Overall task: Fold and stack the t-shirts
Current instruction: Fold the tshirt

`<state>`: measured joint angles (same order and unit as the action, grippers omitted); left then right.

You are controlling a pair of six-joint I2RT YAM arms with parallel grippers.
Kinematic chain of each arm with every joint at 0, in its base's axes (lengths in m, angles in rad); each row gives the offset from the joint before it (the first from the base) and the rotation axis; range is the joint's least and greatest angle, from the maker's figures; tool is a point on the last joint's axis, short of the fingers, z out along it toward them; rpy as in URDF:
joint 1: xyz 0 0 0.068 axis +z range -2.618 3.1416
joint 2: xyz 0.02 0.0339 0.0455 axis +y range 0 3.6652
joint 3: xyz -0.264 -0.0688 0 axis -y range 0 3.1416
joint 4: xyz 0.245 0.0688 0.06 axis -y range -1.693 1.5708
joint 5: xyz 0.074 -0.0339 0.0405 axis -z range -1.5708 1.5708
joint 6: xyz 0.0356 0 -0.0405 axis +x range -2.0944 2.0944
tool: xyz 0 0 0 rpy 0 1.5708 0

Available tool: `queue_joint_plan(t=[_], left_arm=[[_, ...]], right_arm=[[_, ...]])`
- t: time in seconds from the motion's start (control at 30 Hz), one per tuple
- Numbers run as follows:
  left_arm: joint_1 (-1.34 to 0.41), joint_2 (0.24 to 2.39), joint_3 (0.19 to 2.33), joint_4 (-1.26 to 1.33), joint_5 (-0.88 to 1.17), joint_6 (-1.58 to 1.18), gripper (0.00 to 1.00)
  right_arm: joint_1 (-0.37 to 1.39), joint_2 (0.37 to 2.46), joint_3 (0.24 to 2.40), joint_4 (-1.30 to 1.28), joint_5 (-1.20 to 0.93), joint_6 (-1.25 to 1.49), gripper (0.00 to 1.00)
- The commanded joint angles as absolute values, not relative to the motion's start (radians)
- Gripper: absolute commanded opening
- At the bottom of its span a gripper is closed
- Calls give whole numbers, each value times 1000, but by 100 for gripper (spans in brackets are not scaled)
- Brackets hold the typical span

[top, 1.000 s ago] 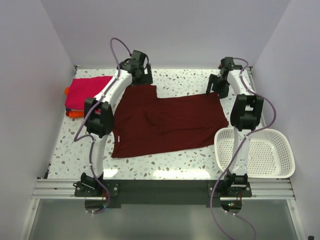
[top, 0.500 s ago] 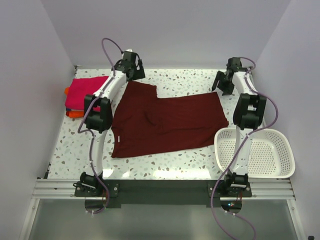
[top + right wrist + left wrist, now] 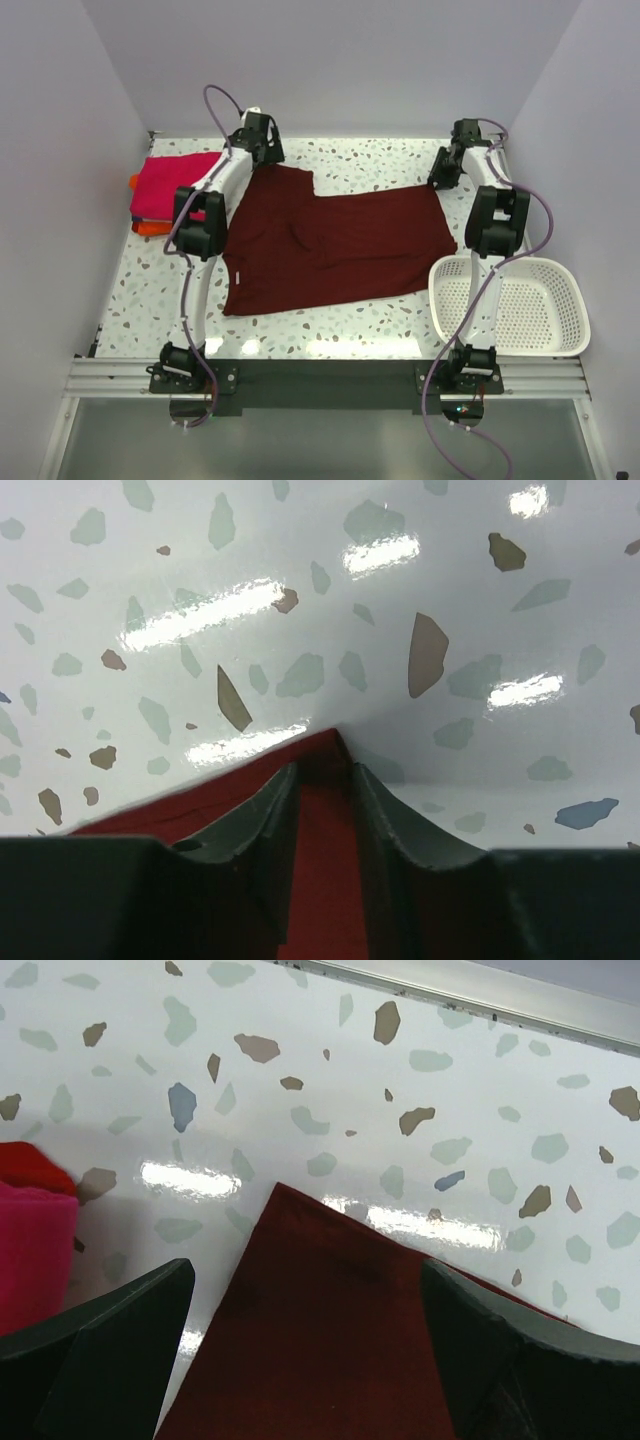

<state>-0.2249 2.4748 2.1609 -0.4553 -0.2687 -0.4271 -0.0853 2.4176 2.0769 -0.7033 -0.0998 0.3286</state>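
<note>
where the corner of the maroon t-shirt (image 3: pixel 330 250) lies, the right hand (image 3: pixel 325 770) straddles it, jaws narrow

Maroon t-shirt (image 3: pixel 330 245) matt cloth; table (image 3: pixel 360 160) glossy speckled; basket (image 3: pixel 520 310) white plastic.

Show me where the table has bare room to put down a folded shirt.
Bare table runs along the near edge, between the maroon shirt and the rail. Another patch lies left of the shirt, nearer than the folded stack. The right side is crowded by the white basket and right arm.
</note>
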Motion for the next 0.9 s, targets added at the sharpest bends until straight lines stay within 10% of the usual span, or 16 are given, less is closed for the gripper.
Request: queue_joint_plan(t=[0.0, 0.6, 0.87], left_arm=[[-213, 2496, 2178, -380, -302, -390, 100], [-209, 2556, 2172, -262, -393, -385, 99], [-210, 2562, 2155, -249, -357, -385, 79]], right_arm=[[-84, 2441, 2065, -715, -126, 331, 30], [-63, 2342, 1939, -709, -186, 314, 22], [-60, 2350, 1945, -716, -189, 311, 22]])
